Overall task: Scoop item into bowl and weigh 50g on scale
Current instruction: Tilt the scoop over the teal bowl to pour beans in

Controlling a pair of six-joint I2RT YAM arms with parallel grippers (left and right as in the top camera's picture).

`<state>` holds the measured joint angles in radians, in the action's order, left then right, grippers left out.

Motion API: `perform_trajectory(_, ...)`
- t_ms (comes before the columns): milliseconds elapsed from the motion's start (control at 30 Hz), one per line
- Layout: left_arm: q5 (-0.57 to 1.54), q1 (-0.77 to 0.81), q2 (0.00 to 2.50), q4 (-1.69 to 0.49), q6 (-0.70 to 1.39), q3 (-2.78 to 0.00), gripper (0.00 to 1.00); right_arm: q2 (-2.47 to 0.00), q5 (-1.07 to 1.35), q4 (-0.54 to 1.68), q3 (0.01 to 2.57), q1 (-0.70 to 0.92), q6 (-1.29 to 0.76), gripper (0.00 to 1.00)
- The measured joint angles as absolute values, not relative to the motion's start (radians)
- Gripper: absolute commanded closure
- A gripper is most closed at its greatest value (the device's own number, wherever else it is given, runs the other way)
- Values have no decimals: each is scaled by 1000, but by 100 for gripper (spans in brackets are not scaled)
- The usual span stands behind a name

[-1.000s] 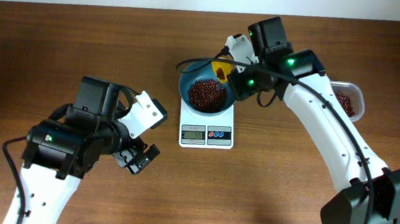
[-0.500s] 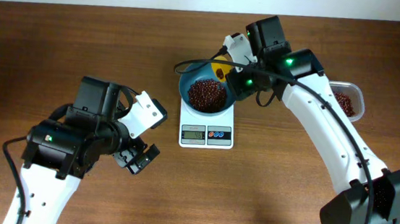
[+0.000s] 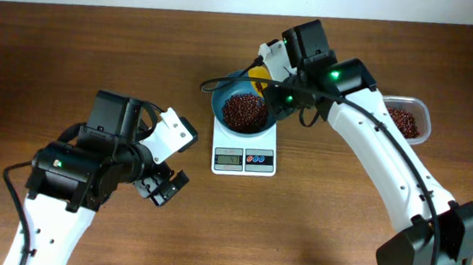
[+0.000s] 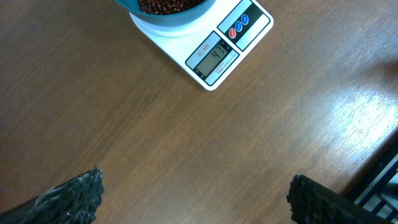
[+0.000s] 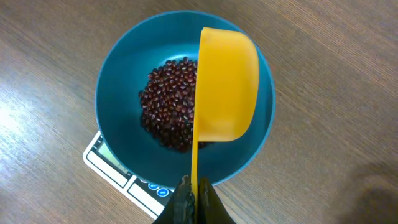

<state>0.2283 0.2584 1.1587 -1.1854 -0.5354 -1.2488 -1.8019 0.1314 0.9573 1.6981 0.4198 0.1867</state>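
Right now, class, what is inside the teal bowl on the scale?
Dark red-brown beans heap in the bowl; the yellow scoop, held by the right gripper, covers the part beneath it.

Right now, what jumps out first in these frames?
The yellow scoop, gripped by its handle in the right gripper, hangs over the teal bowl of red-brown beans on the white scale, mid-table. The left gripper sits open above the table; a clear tub of beans stands far right.
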Motion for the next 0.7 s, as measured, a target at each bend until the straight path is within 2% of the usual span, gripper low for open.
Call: perform_trajectory(700, 228, 258, 1159, -1185, -535, -1249, 1, -1802, 119, 964, 1699, 447, 183, 96)
